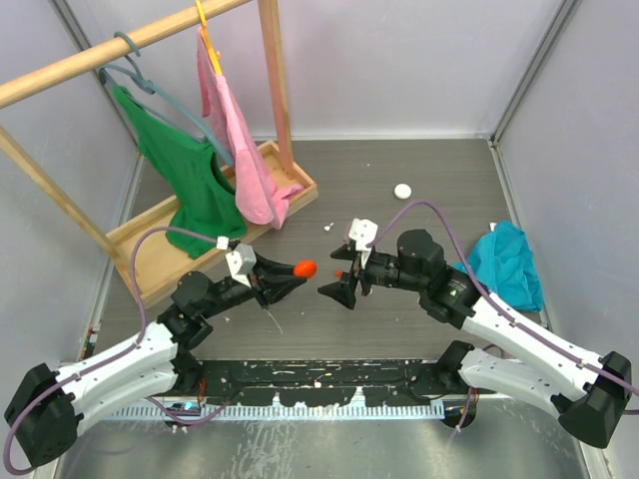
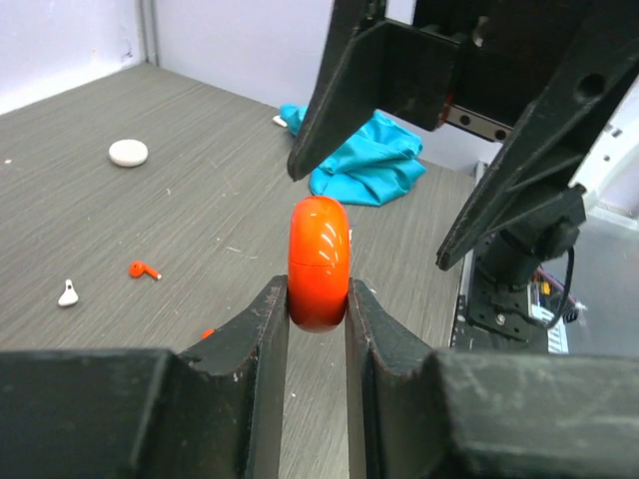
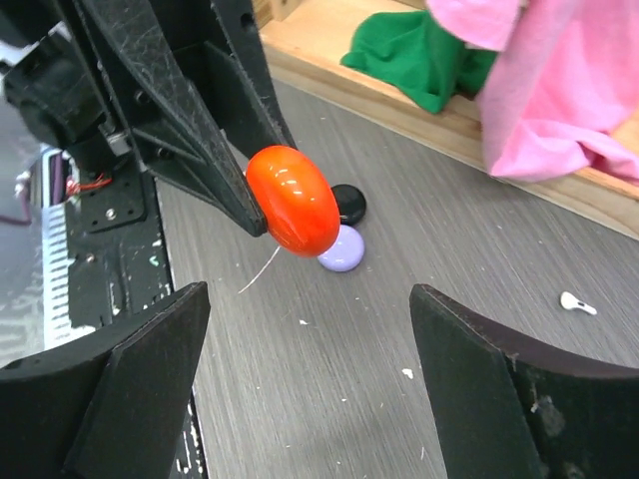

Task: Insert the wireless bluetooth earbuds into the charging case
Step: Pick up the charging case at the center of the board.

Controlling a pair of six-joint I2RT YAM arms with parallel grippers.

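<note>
Grey wood-grain table [image 1: 419,170] inside a white-walled cell. A wooden clothes rack [image 1: 275,80] stands at the far left with a green garment [image 1: 190,170] and a pink garment [image 1: 245,150] hanging from it. A teal cloth [image 1: 504,261] lies crumpled at the right.

The left gripper [image 2: 318,299] holds a red charging case [image 2: 319,261] clear of the table, fingers clamped on its two flat faces. The right gripper [image 3: 310,299] faces it just beside, fingers spread wide and holding nothing.

Step, as I read it: the case is being presented between the arms, and no bud is loaded yet. Its seam looks shut, so the next move calls for opening the lid, or for the free gripper to fetch a bud.

A red earbud [image 2: 145,269] and a white earbud [image 2: 68,293] lie loose on the table, near each other and well apart from the held case.

Other containers:
- A black case [image 3: 347,204] and a lilac case [image 3: 342,249] lie side by side below the held one.
- A white case [image 2: 128,153] lies farther off.
- All look closed, so contents cannot be told.
</note>
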